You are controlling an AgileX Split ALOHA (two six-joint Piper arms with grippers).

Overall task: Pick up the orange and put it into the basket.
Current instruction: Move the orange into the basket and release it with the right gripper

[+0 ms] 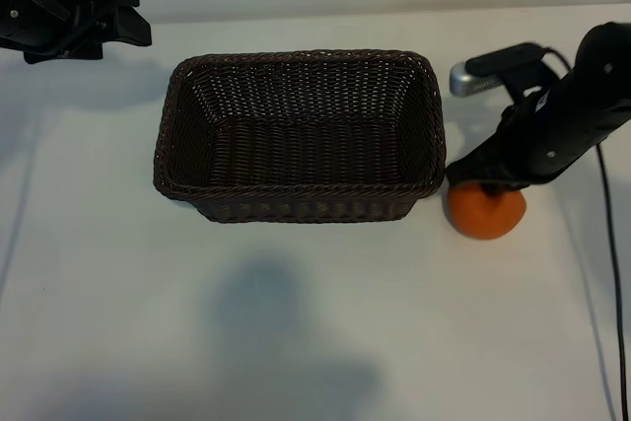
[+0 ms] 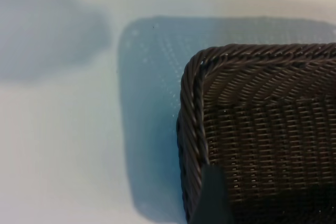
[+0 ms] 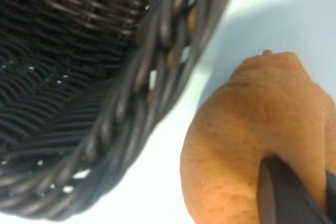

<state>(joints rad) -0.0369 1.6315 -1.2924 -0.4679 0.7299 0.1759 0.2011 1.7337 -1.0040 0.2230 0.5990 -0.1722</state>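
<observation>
The orange lies on the white table just off the basket's right end, close to its wall. My right gripper is down over the top of it, shut on the orange. In the right wrist view one dark finger presses into the creased orange, with the basket's braided rim right beside it. The dark brown wicker basket stands in the middle of the table with nothing in it. My left gripper hangs open at the far left, above the table and off the basket's corner.
In the left wrist view one left finger shows over a corner of the basket rim. A black cable runs down the table's right side. Bare white table stretches in front of the basket.
</observation>
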